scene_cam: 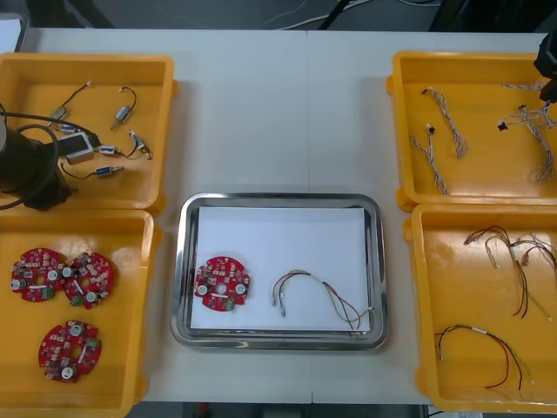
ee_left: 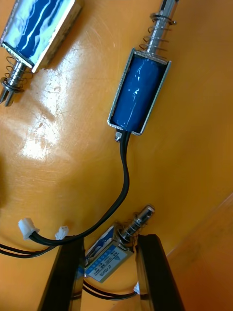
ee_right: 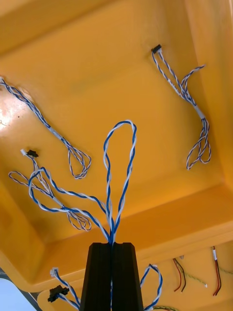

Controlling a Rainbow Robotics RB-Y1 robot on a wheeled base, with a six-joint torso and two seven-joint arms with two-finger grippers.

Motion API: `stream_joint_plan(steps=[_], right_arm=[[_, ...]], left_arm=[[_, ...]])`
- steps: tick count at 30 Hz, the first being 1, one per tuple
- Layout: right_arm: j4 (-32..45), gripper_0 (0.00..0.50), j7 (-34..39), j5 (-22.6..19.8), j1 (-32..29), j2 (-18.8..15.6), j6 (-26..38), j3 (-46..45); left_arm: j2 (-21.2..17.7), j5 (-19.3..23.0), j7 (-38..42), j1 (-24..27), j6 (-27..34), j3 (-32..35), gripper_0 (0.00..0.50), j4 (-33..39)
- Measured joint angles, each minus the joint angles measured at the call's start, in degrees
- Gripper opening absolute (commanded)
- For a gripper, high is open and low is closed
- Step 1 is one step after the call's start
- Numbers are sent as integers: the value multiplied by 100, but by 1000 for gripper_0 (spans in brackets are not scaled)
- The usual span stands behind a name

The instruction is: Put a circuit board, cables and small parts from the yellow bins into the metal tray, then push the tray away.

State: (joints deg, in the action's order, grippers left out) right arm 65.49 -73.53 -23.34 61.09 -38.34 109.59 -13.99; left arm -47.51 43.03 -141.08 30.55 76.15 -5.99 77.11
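Low in the left rear yellow bin [scene_cam: 87,65], my left gripper [ee_left: 109,239] is open over a small metal part [ee_left: 110,256] with a spring pin and black leads. Beside it lies another blue-wrapped small metal part [ee_left: 141,90]. My right gripper [ee_right: 111,247] is shut on a twisted blue and white cable [ee_right: 119,160], which loops up above the floor of the right rear yellow bin [scene_cam: 470,65]. The metal tray [scene_cam: 180,279], white inside, holds a round red circuit board [scene_cam: 222,283] and a red and yellow cable [scene_cam: 322,296].
The left front bin [scene_cam: 130,383] holds three red circuit boards [scene_cam: 68,350]. Red, yellow and black cables [scene_cam: 513,261] lie in the right front bin [scene_cam: 418,348]. More blue and white cables [ee_right: 187,92] rest on the right rear bin's floor. Several small metal parts [scene_cam: 124,111] are scattered in the left rear bin.
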Motion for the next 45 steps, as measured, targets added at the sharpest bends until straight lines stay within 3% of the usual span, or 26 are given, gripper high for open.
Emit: stream_joint_plan(steps=[8, 11, 12, 13, 15, 22, 33, 39, 45], right_arm=[[1235, 0, 71, -12, -701, 0, 3, -1], [1551, 0, 108, -48, -930, 0, 5, -14], [1655, 0, 108, -79, -1004, 0, 5, -35], [1757, 0, 109, -108, -1075, 0, 6, -59], [1957, 0, 114, -195, -1208, 0, 10, -112], [2543, 0, 476, -773, -1698, 0, 18, -345], [3327, 0, 526, -1310, -2306, 0, 19, -472], [3791, 0, 1318, -1822, -2632, 0, 20, -472], [4547, 0, 1588, -2239, -3130, 0, 21, -472]], left_arm=[[9, -33, 0, -1, -25, 0, 276, 0], [11, -43, 0, -6, -61, 0, 202, 1], [11, -43, 0, -8, -77, 0, 144, 1], [11, -44, 0, -10, -86, 0, 118, 2], [11, -48, 0, -11, -96, 0, 2, 3], [14, -59, 0, -11, -104, 0, 0, 6], [16, -53, 0, -11, -81, 23, 0, 23], [72, -42, 0, -14, 437, 332, 0, 171], [81, 44, 0, -20, 1078, 817, 0, 591]])
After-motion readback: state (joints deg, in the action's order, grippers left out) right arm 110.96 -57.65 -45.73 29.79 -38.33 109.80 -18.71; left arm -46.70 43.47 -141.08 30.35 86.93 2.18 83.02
